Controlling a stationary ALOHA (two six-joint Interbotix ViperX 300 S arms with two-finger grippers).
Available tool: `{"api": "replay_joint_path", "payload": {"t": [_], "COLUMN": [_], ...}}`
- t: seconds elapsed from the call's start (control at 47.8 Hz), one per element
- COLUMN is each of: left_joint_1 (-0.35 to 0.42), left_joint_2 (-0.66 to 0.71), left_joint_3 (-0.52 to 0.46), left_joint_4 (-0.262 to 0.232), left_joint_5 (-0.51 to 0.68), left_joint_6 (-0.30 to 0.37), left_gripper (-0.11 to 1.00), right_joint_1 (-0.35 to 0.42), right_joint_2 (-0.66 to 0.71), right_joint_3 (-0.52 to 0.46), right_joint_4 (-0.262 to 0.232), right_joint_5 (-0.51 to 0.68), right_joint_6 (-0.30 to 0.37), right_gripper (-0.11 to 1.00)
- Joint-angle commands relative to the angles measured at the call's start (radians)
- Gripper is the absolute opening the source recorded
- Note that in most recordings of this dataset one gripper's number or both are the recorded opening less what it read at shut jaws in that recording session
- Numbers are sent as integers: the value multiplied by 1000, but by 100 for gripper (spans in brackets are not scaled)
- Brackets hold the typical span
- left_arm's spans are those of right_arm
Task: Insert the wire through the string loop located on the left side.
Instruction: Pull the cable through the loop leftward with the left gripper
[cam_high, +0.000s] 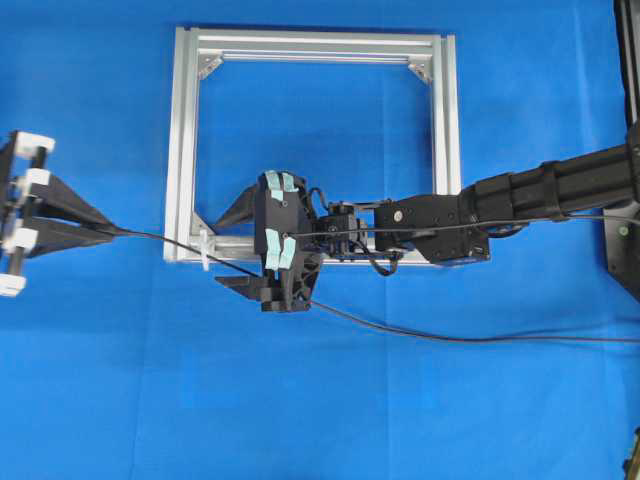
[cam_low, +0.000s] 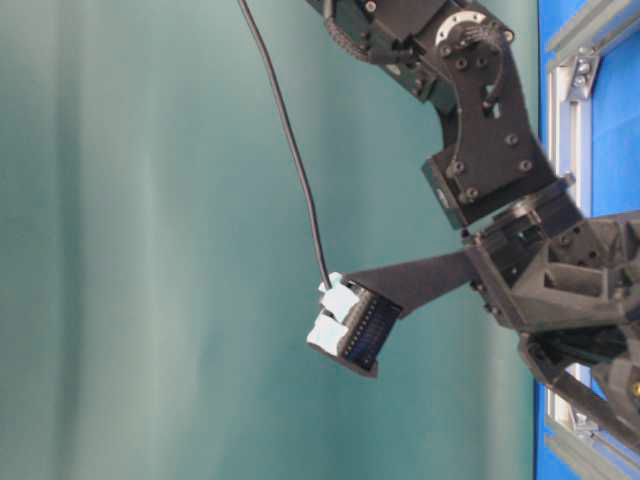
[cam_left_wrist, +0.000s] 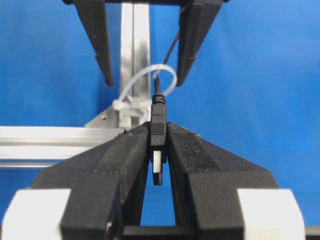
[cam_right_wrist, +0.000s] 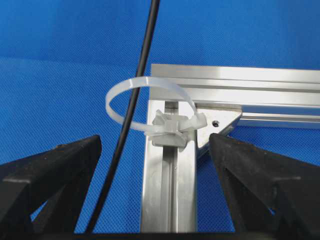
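The wire (cam_high: 160, 238) is a thin black cable, and my left gripper (cam_high: 113, 232) is shut on its plug (cam_left_wrist: 158, 131) left of the frame. From there the wire runs right through the white string loop (cam_high: 205, 250) at the silver frame's (cam_high: 183, 130) lower left corner. In the right wrist view the wire (cam_right_wrist: 134, 100) passes inside the loop (cam_right_wrist: 145, 107). My right gripper (cam_high: 218, 252) stands open just right of the loop. Its fingers (cam_right_wrist: 60, 165) straddle the frame bar, touching nothing. The left wrist view shows the loop (cam_left_wrist: 150, 82) straight ahead of the left gripper (cam_left_wrist: 158, 127).
The wire trails on under the right arm (cam_high: 520, 195) and off the right edge (cam_high: 560, 338). A blue mat (cam_high: 320, 420) covers the table. A dark fixture (cam_high: 622, 240) sits at the right border.
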Motion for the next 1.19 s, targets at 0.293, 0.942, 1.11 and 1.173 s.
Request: {"api": "replay_joint_path", "payload": {"t": [0.293, 0.942, 1.11, 1.173], "left_joint_1": [5, 8, 8, 8], "left_joint_2": [-310, -339, -344, -344], "left_joint_3": [-74, -61, -64, -63], "left_joint_4": [5, 15, 15, 15], "left_joint_5": [319, 305, 316, 318], "left_joint_6": [2, 9, 5, 6], "left_gripper": [8, 8, 8, 10], "right_joint_1": [3, 0, -2, -2], "right_joint_2": [-31, -31, -31, -31], "right_joint_3": [-14, -17, -17, -18], "right_joint_4": [0, 0, 0, 0], "right_joint_5": [-8, -8, -8, -5], "right_joint_6": [0, -2, 0, -2], "right_gripper": [98, 98, 98, 98]}}
